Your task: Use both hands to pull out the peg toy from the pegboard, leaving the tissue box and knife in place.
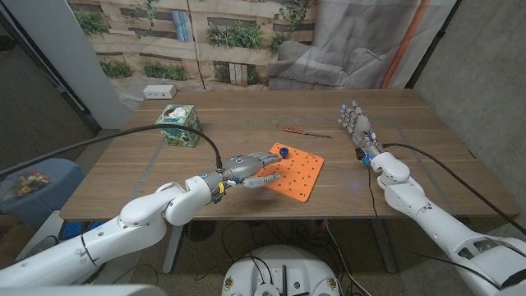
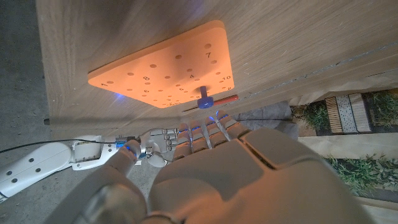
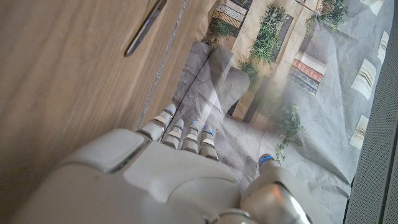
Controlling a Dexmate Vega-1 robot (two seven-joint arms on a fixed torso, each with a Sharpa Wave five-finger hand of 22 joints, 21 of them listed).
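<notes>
Our left hand point(image 1: 251, 168) is over the near left part of the orange pegboard point(image 1: 300, 174), with its fingers spread forward and low above the board; it holds nothing, and we cannot tell if the fingertips touch the surface. In the left wrist view the fingertips point(image 2: 202, 129) point toward the blue peg toy point(image 2: 204, 99), which stands upright in a hole near the far edge of the board, just beside the hand but not yet taken. Our right hand point(image 1: 356, 123) is well apart on the right side of the table, raised with fingers apart and empty. The knife point(image 1: 306, 131), with a red handle, lies on the wooden table point(image 1: 427, 164) beyond the board, between the 2 hands, and the green tissue box point(image 1: 178, 125) stands at the far left. We judge this is the approach step: nothing is gripped. The next move probably asks the left hand to press the board down, and the right hand to come across, passing near the knife without pushing it, and pinch the peg.
</notes>
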